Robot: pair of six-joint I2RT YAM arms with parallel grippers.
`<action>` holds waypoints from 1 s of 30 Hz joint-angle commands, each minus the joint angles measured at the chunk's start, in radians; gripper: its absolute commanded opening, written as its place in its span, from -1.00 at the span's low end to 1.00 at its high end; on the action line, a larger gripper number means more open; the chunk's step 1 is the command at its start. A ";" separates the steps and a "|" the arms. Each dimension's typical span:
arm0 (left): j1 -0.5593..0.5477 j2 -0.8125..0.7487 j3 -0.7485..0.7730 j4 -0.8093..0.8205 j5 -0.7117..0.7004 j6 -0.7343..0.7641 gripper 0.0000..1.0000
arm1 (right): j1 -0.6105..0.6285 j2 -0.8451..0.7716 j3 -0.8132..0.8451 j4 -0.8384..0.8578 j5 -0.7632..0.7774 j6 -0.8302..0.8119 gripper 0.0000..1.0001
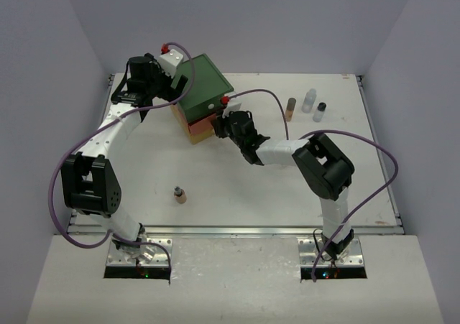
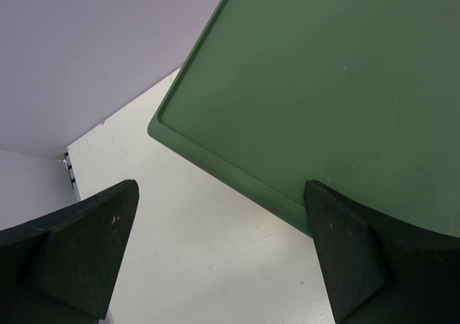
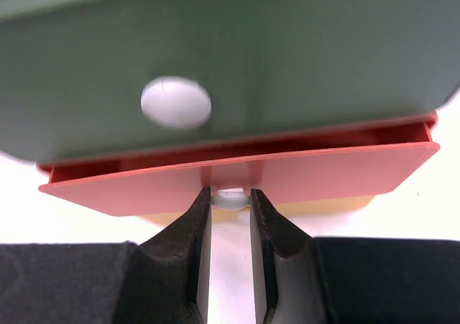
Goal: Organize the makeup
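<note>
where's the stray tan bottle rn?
Top external view: the tan bottle sits alone on the near-left part of the table, well in front of the drawer box; the other three bottles stand at the far right.

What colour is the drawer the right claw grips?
The drawer is orange-red; right wrist view shows it best.

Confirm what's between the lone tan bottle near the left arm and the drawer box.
Nothing. The top external view shows only bare white tabletop between the tan bottle and the drawer box; neither wrist view covers that stretch.
</note>
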 commanded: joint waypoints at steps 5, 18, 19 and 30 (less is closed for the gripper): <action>-0.011 -0.018 -0.014 -0.057 -0.018 0.004 1.00 | 0.020 -0.188 -0.204 -0.007 -0.016 -0.087 -1.00; -0.011 -0.019 -0.019 -0.064 -0.018 -0.008 1.00 | 0.035 -0.358 -0.353 -0.131 -0.033 -0.093 -0.05; -0.012 -0.019 -0.019 -0.065 -0.017 -0.009 1.00 | 0.035 -0.382 -0.356 -0.152 -0.038 -0.096 0.02; -0.012 -0.034 -0.036 -0.067 -0.009 -0.011 1.00 | 0.034 -0.642 -0.316 -0.553 -0.008 -0.104 0.72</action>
